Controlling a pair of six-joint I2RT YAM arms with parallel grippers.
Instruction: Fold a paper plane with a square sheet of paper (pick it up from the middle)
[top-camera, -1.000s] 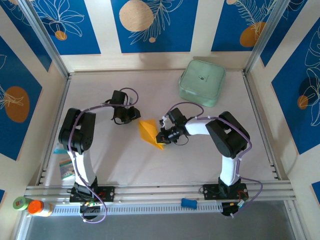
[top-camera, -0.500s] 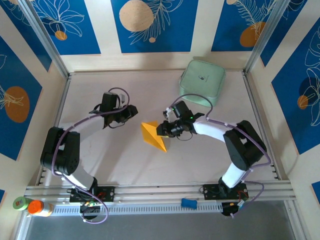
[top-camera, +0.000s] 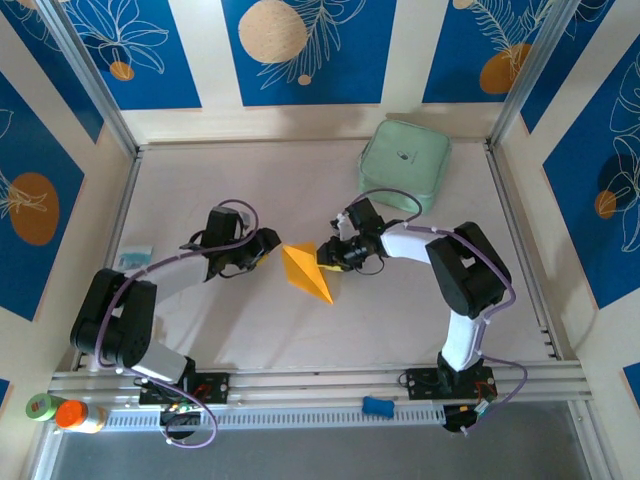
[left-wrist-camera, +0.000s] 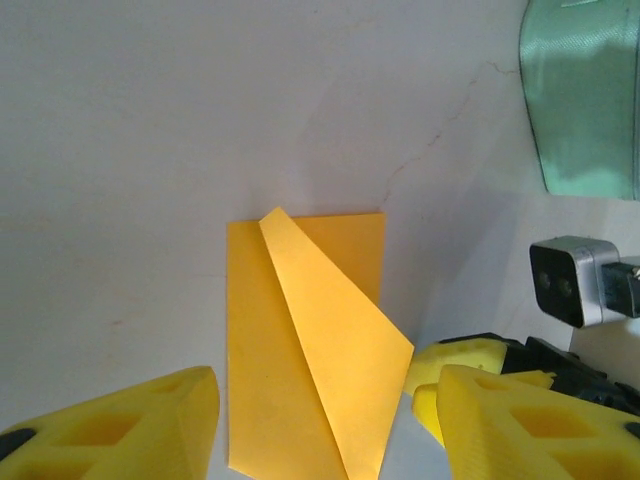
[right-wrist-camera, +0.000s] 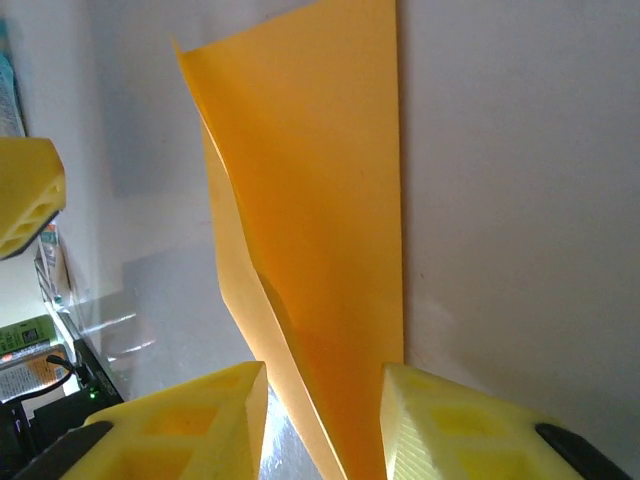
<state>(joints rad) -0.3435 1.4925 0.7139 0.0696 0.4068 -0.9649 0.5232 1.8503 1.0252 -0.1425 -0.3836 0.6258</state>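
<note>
Left gripper (left-wrist-camera: 328, 385): jaws stood part open, nothing held. Its fingers (left-wrist-camera: 130, 425) pointed at the paper (top-camera: 305, 272), which lay just ahead of them. I couldn't tell whether they touched it.

Right gripper (right-wrist-camera: 322, 372): fingers (right-wrist-camera: 470, 420) were part open, with a raised fold of the paper running between them. The fold lay against one finger with a visible gap to the other, so it wasn't clamped.

The paper sat in the middle of the tabletop, partly folded. One flap was turned over on a diagonal and the narrow point aimed at the near edge.

Versus a second before:
- My left arm had been folded up, with its gripper nearer the far edge and clear of the paper. It then rose a little, gripper just beside the paper's left corner.
- My right gripper had moved along the paper's right side, from near the point toward the far edge.
- The paper had looked bunched, then lay flatter and a touch closer to the right edge.

Around:
- The green case (top-camera: 405, 165) sat in the far right corner, well apart from both grippers.
- A small packet (top-camera: 133, 257) lay by the left edge.
- The two grippers faced each other across the paper, close together.
</note>
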